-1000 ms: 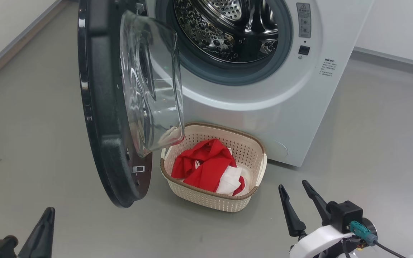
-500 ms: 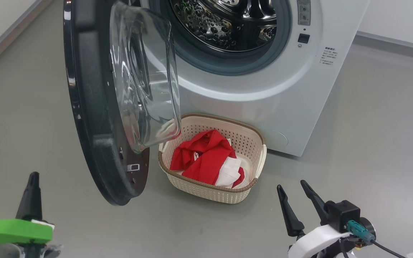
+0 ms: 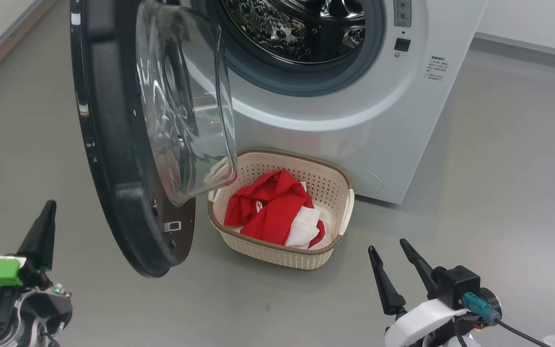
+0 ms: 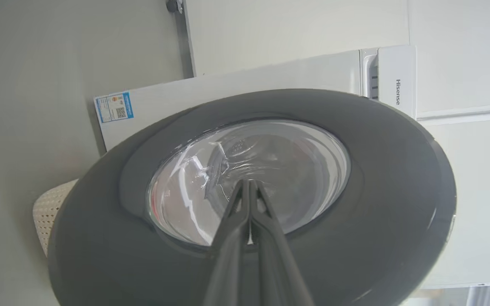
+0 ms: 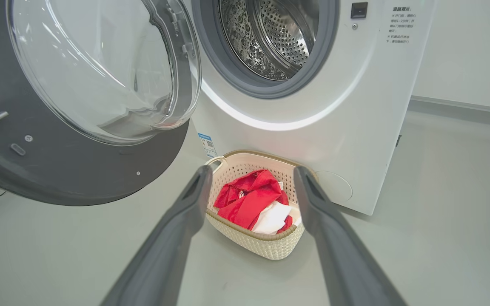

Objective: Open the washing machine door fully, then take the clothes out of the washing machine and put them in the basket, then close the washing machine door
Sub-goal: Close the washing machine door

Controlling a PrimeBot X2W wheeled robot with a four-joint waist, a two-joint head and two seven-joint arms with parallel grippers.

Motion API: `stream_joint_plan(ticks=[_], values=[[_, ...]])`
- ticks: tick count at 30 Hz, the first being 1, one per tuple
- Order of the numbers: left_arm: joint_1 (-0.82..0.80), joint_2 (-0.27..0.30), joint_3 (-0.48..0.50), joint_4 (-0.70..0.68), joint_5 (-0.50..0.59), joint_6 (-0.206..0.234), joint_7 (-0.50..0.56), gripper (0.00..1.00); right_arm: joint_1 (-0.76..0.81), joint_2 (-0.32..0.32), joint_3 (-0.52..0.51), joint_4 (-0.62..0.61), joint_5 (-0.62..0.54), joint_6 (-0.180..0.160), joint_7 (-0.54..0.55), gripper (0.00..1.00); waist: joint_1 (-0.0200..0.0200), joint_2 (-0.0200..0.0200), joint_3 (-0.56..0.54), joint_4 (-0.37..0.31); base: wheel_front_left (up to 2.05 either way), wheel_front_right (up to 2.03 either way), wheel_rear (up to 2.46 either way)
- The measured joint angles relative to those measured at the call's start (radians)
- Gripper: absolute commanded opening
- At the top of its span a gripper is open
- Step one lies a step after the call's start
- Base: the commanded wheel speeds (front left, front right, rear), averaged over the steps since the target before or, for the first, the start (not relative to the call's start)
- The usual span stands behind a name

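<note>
Door (image 3: 109, 144) first: it stands swung wide at the left of the washer (image 3: 354, 120). Its black rim is edge-on to my head and its glass bowl (image 3: 181, 111) bulges toward the drum (image 3: 297, 24). I judge it stiff and fairly heavy but free on its hinge, so a push should serve better than a pinch. The glossy rim looks slippery, and the glass is no place to press hard. The best spot, I think, is the outer face of the rim on the latch (image 3: 171, 225) side, far from the hinge, where a light shove turns it most easily.

Clothes (image 3: 270, 207), red and white, lie in the basket (image 3: 277, 248), which sits on the floor (image 3: 499, 168) close before the washer, just beside the door's lower edge. The drum looks empty as far as I can see.

My left tool (image 4: 248, 189), fingers pressed together and holding nothing, points at the door's outer face, near it but apart. My right tool (image 3: 387, 246), spread wide and empty, hangs low over the floor, apart from the basket.
</note>
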Motion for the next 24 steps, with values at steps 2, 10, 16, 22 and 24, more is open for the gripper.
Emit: stream_joint_plan(ticks=[2,10,16,22,24], values=[[-0.026,-0.009,0.011,-0.002,-0.059,0.026,0.044,0.00,-0.002,0.000,0.000,0.001,0.000,0.000,0.000,1.00,0.0000,0.0000,0.002,-0.002,0.00,0.00,0.00],[-0.049,0.013,0.004,-0.040,-0.161,0.085,0.208,0.00,-0.016,0.000,0.002,0.004,0.000,-0.001,0.000,1.00,0.0000,0.0000,0.019,-0.012,0.00,0.00,0.00],[-0.052,0.042,-0.006,-0.059,-0.196,0.112,0.279,0.00,-0.024,-0.001,0.003,0.005,0.000,-0.008,0.000,1.00,0.0000,0.0000,0.033,-0.018,0.00,0.00,0.00],[-0.052,0.043,-0.010,-0.070,-0.207,0.121,0.325,0.00,-0.029,-0.001,0.003,0.005,0.000,-0.009,0.000,1.00,0.0000,0.0000,0.042,-0.022,0.00,0.00,0.00],[-0.052,0.043,-0.012,-0.075,-0.217,0.121,0.341,0.00,-0.032,-0.001,0.003,0.006,0.000,-0.009,0.000,1.00,0.0000,0.0000,0.044,-0.024,0.00,0.00,0.00]])
